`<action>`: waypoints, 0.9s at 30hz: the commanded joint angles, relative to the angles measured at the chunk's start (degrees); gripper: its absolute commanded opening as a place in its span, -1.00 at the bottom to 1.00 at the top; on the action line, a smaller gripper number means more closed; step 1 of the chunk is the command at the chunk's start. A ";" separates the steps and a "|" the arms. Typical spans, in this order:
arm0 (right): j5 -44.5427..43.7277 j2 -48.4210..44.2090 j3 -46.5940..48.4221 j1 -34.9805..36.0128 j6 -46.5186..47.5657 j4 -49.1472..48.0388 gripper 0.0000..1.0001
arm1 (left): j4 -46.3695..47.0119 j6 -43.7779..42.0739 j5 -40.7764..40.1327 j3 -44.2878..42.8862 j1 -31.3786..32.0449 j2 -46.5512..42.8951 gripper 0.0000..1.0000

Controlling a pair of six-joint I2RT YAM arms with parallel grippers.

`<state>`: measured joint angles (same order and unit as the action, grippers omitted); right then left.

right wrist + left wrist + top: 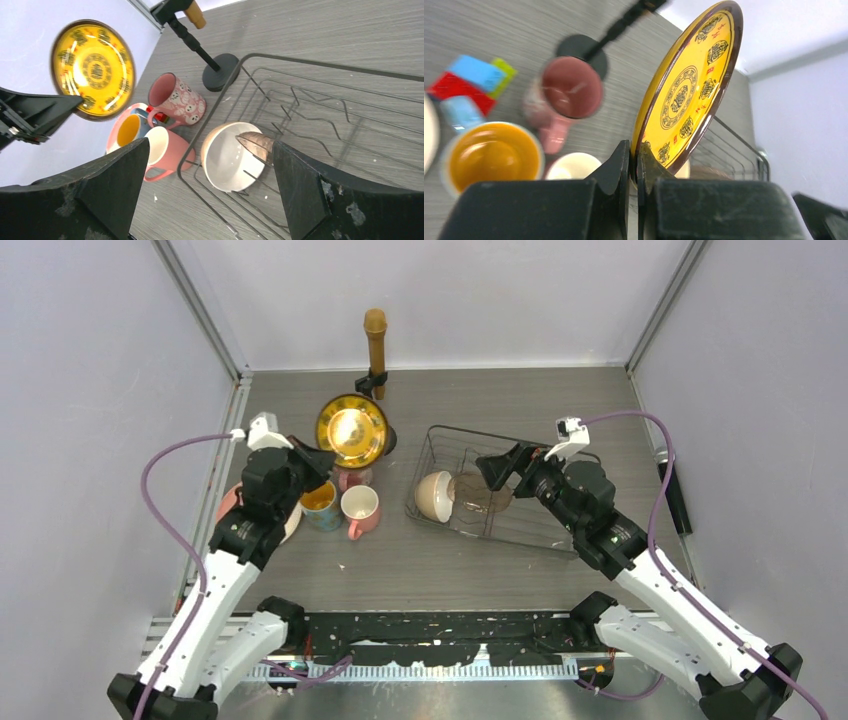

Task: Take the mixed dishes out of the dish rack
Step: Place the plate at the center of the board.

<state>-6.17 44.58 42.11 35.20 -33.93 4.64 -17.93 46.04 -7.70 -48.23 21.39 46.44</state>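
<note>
- Left gripper: pinching small yellow plate by its rim; plate upright above mugs, toward left edge.
- Right gripper: spread wide, empty, over dish rack, toward right edge.
- Advised: level plate, lower clear of mugs.

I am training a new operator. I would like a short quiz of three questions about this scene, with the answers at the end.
1. True or false: the left gripper is shut on the rim of the yellow plate.
2. How many bowls lie in the dish rack? A) one B) two C) four
3. Fill in: the right gripper hovers above the rack with its jaws ____.
Key: 1 true; 2 B; 3 open.
</note>
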 commanded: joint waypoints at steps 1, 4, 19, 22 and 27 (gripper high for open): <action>-2.93 -1.11 0.65 0.31 3.18 1.53 0.99 | -6.83 2.11 -8.87 -1.84 -6.29 -3.22 -1.00; -3.63 -1.34 0.74 0.30 3.88 2.95 0.99 | -11.59 5.08 -8.82 -1.44 -13.27 -5.16 -1.00; -8.51 -3.74 0.53 0.31 6.84 7.83 0.99 | -22.64 12.16 -9.49 1.31 -38.08 -2.00 -1.00; -9.43 -3.94 0.60 0.31 7.53 8.75 0.99 | -24.29 15.01 -13.27 2.02 -39.02 -1.60 -1.00; -9.04 -4.05 0.10 0.31 10.71 9.04 0.99 | -25.32 17.95 -15.06 4.20 -39.58 -1.06 -1.00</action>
<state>-13.91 41.47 42.11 35.20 -26.70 14.33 -43.66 59.83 -19.75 -45.21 -17.43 45.78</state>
